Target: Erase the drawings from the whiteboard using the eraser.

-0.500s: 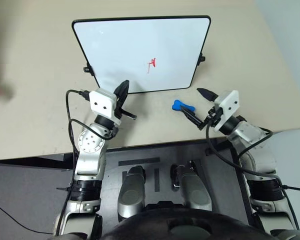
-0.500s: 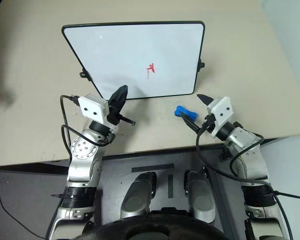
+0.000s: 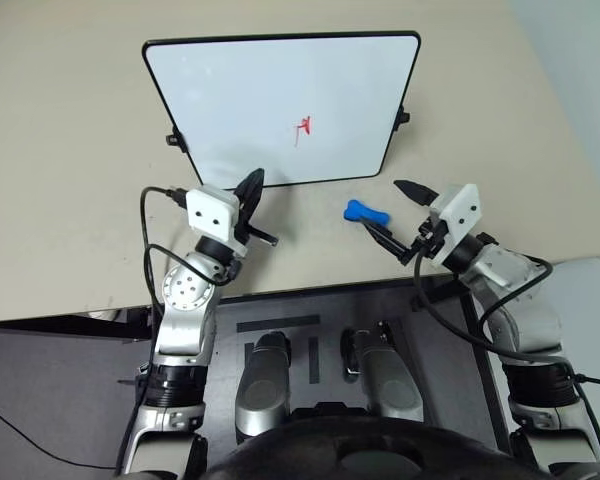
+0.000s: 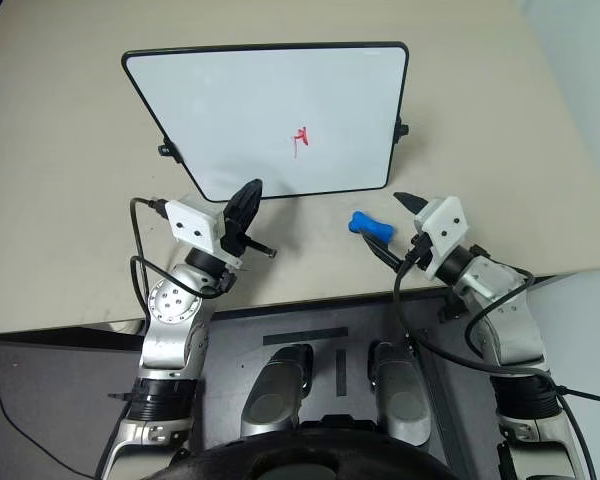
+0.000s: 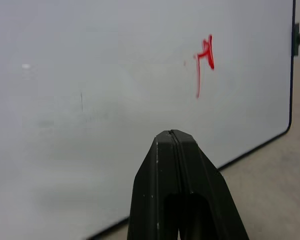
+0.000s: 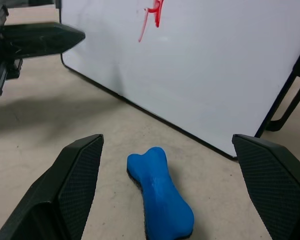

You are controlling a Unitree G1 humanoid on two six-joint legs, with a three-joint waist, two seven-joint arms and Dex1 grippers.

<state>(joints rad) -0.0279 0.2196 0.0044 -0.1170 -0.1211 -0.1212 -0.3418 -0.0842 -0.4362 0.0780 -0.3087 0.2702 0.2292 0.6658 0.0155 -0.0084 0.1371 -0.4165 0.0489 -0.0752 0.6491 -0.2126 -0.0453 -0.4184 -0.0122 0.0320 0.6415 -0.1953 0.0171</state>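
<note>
The whiteboard (image 3: 230, 90) stands tilted on the tan table, a small red drawing (image 3: 302, 128) right of its middle. The blue bone-shaped eraser (image 3: 364, 211) lies on the table just off the board's near right corner. My right gripper (image 3: 383, 203) is open wide just right of the eraser and level with it; in the right wrist view the eraser (image 6: 160, 190) lies on the table between and just ahead of its fingers (image 6: 80, 170). My left gripper (image 3: 254, 179) is shut and empty, its tip at the board's near edge, pointing at the board (image 5: 90, 75) and the drawing (image 5: 205, 60).
The table's front edge (image 3: 300, 290) runs just behind both grippers, and its right edge (image 3: 580, 215) is close to the right arm. Small black clips (image 3: 403, 117) stick out from the board's sides. Bare tabletop (image 3: 70, 160) stretches to the board's left.
A blurred hand at the table's left edge has gone from view. My left arm has shifted a little to the right. The right gripper and the eraser have stayed put.
</note>
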